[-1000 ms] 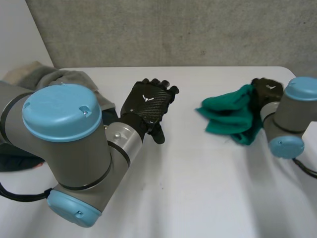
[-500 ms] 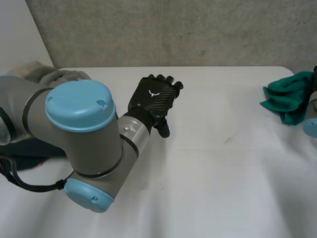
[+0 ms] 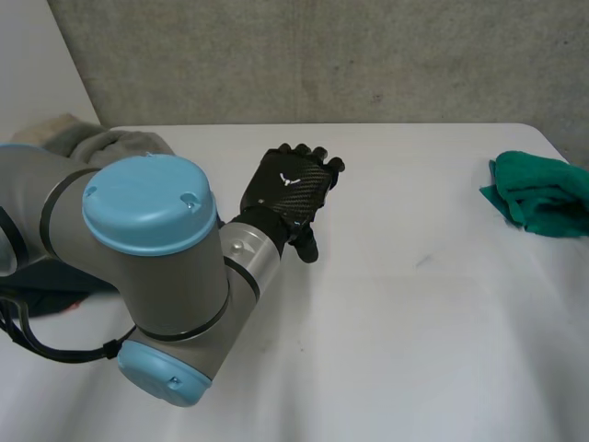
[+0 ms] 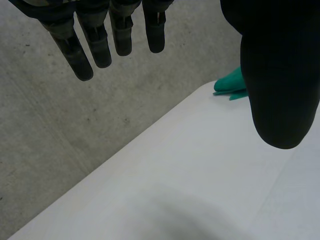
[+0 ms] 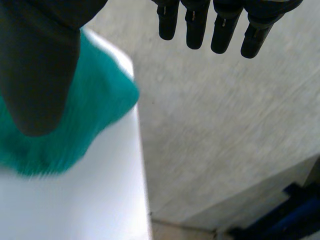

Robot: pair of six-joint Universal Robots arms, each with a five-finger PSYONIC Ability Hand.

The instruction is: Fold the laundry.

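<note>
A crumpled green cloth [image 3: 538, 193] lies at the table's far right edge. In the right wrist view this green cloth [image 5: 75, 120] rests on the table corner beneath my right hand [image 5: 40, 65]. That hand is open, its fingers [image 5: 215, 25] straight, and it holds nothing. My left hand [image 3: 293, 189] hovers open over the middle of the table, far from the cloth. In the left wrist view its fingers [image 4: 100, 40] are straight and the thumb [image 4: 275, 75] stands apart, with the green cloth [image 4: 232, 85] far beyond them.
A pile of laundry sits at the table's far left: grey cloth [image 3: 120, 143] and dark blue cloth [image 3: 37, 285] behind my left arm. The white table [image 3: 396, 313] ends close by the green cloth, with a concrete wall [image 3: 322, 55] behind.
My right hand carried the green cloth from the table's middle right to its far right edge and opened, letting it go. The right arm left the head view. The left arm shifted slightly.
</note>
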